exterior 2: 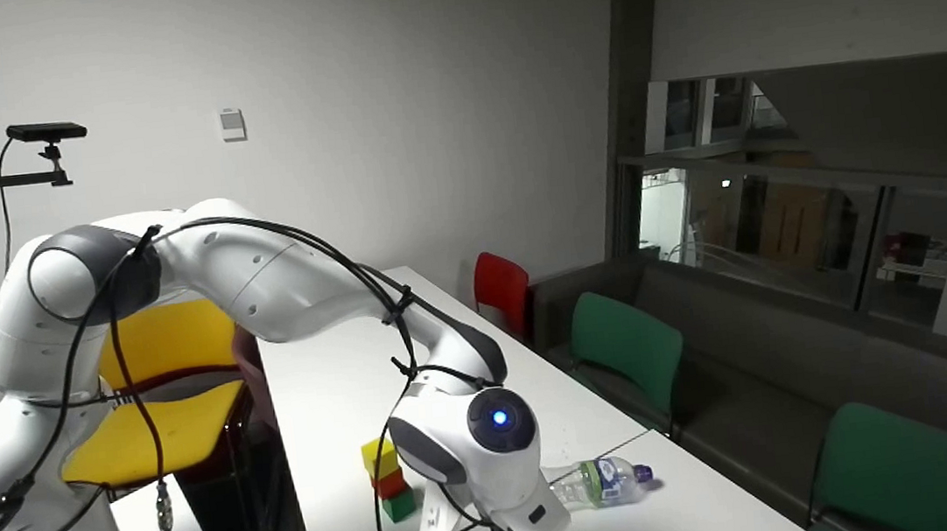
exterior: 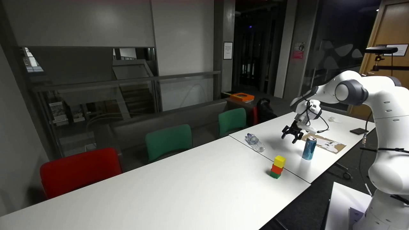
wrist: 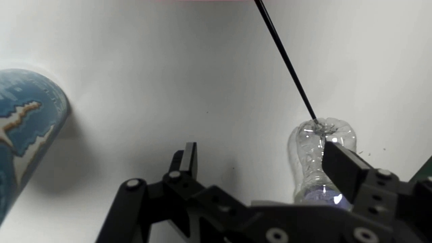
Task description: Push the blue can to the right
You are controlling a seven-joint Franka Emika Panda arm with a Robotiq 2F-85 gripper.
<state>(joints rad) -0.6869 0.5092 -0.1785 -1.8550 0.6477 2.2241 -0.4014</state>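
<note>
The blue can (exterior: 309,149) stands upright on the tabletop (exterior: 166,191), apart from the claw (wrist: 260,152) and to its left in the wrist view. The claw is spread wide, with nothing in its hold. A clear plastic bottle (wrist: 309,159) lies toward the claw's other side there, partly hidden by it. In an exterior view, a piece of cardboard (exterior: 327,144) lies to the claw's right, and a stack of blocks (exterior: 277,168), yellow over red over green, stands nearer the viewer than the claw

Blue can (wrist: 28,128), white-patched; bottle cap (exterior 2: 642,474), seemingly purple
</note>
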